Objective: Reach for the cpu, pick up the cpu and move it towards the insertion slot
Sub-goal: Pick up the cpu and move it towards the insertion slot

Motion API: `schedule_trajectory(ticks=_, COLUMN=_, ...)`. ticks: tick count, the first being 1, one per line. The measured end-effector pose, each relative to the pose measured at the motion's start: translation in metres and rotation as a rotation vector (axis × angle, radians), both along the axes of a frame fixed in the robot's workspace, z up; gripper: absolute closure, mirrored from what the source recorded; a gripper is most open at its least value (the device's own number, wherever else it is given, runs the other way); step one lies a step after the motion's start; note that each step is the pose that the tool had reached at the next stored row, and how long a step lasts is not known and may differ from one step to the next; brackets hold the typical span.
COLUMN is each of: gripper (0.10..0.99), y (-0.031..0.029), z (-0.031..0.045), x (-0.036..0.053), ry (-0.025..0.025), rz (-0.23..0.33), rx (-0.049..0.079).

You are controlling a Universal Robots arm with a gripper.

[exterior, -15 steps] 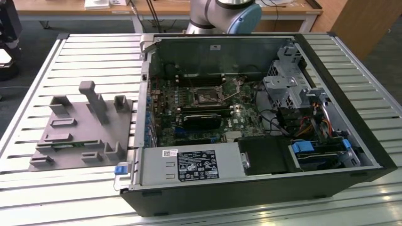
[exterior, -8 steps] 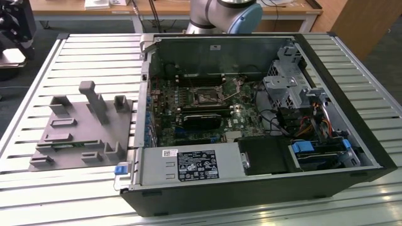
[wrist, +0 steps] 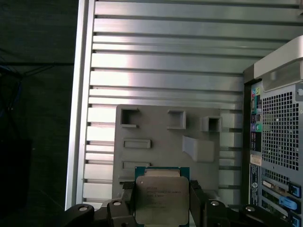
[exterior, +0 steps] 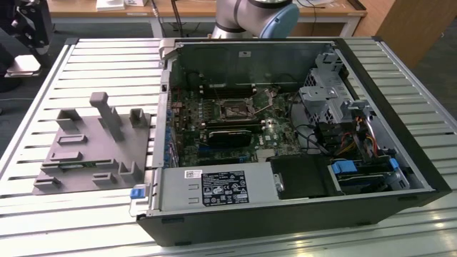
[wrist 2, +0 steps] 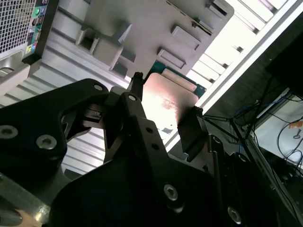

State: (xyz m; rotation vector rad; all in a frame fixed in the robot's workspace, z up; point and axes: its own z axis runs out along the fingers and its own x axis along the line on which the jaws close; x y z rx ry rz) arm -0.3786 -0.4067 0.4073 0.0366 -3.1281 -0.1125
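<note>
cpu (wrist: 162, 201): silvery metal lid, satin sheen, on a green board rim.
hand (wrist: 161, 189): matt black, metal by the look of it, with bright steel screw heads.
table (exterior: 107, 59): slatted aluminium, brushed, throws glare.
fixture plate (exterior: 78, 155), on the exterior view's left: grey plastic, matt.
PC case (exterior: 286, 227): matt black outer shell, dull bare sheet metal inside.
insertion slot (exterior: 234, 108): silvery metal frame, dark centre, set in the green circuit board (exterior: 214, 120).
power supply box (exterior: 179, 187), near side: grey sheet metal, white paper label.
robot arm (exterior: 246, 16), far side: smooth grey metal, pale blue plastic cap.
desk (exterior: 192, 8) behind it: wood top.
</note>
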Motion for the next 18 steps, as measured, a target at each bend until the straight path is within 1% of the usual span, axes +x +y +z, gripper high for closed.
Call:
schedule_trajectory(ticks=7, gripper=0.545, y=0.0, z=0.0, x=0.0162, ry=0.0, rz=0.0, rx=0.0)
schedule_trajectory(ticks=13, gripper=0.545, y=0.0, z=0.0, x=0.0354, ry=0.0, rz=0.0, rx=0.0)
schedule_trajectory(ticks=18, gripper=0.545, y=0.0, z=0.0001, x=0.0531, ry=0.0001, rz=0.0, rx=0.0)
